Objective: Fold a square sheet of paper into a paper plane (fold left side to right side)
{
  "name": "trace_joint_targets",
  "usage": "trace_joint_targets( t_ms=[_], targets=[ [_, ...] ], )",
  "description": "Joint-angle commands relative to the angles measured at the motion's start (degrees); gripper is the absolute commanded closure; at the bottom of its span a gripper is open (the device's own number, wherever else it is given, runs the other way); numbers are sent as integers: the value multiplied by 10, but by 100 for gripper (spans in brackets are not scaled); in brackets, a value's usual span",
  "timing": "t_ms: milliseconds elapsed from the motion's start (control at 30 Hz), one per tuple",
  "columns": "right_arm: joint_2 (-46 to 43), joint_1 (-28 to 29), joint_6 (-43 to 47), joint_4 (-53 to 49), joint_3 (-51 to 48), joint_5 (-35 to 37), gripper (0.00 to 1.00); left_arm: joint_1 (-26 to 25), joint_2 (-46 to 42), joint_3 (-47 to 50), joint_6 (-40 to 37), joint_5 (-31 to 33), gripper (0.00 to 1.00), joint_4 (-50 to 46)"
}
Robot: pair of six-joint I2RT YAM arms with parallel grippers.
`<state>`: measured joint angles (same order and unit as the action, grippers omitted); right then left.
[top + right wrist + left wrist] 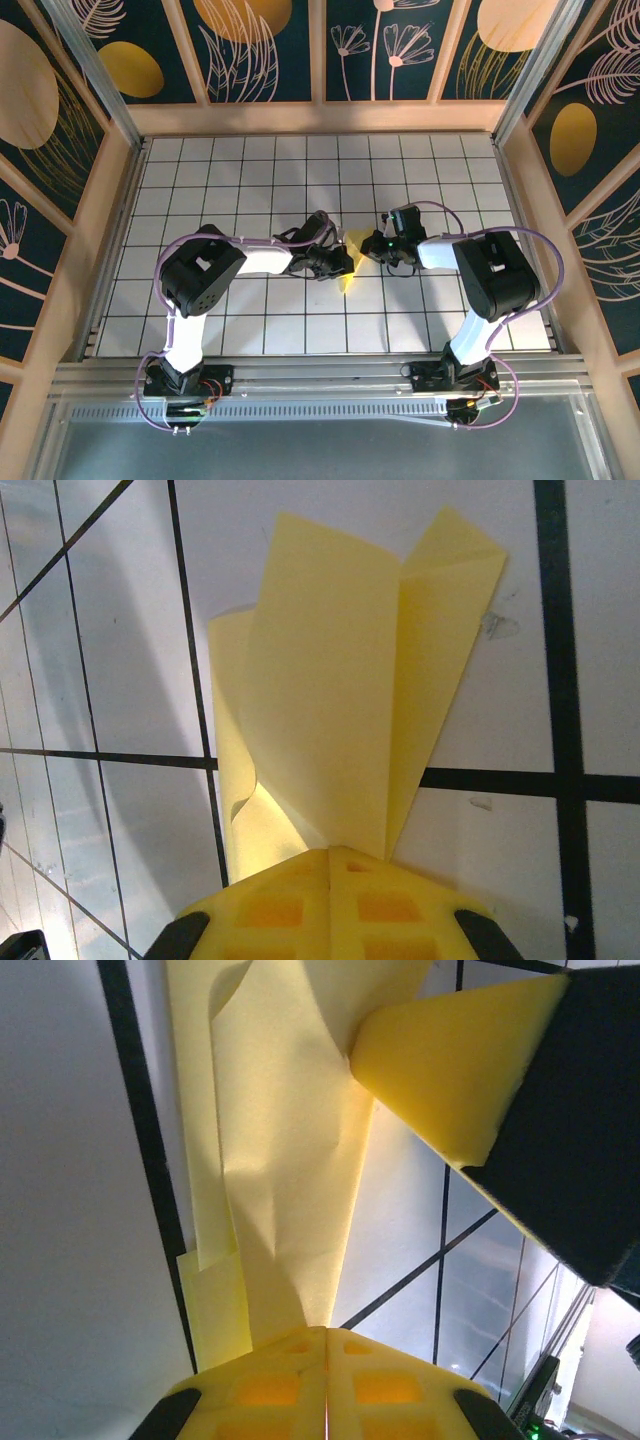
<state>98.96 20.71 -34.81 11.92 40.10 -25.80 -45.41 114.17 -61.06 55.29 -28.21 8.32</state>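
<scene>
The square sheet of paper (348, 279) is yellow and folded into a slim pointed shape, lying on the white grid table between the two arms. In the left wrist view the paper (290, 1160) runs as a long creased strip into my left gripper (327, 1332), whose yellow jaws are pressed together on its narrow end. The right gripper's yellow pad (450, 1060) meets the strip's far end. In the right wrist view two raised flaps of the paper (340, 680) fan out from my right gripper (331, 854), shut on their base. From above, the left gripper (345, 263) and right gripper (366, 246) nearly touch.
The tiled table (250, 180) is walled by wooden rails (320, 118) at the back and sides. Painted dark panels rise behind. Both arm bases stand at the near edge on a metal rail (320, 375).
</scene>
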Motion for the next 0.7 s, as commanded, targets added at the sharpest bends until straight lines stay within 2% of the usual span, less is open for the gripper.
trace_joint_targets(
  t_ms=[0,467,667],
  targets=[
    [34,6,13,-78,-11,24,100,-2,10,12,-1,4,93,-19],
    [34,10,14,-83,-4,23,100,-2,8,30,6,22,95,-15],
    [-11,9,26,-82,28,-2,100,-2,7,41,3,41,99,-26]
  ],
)
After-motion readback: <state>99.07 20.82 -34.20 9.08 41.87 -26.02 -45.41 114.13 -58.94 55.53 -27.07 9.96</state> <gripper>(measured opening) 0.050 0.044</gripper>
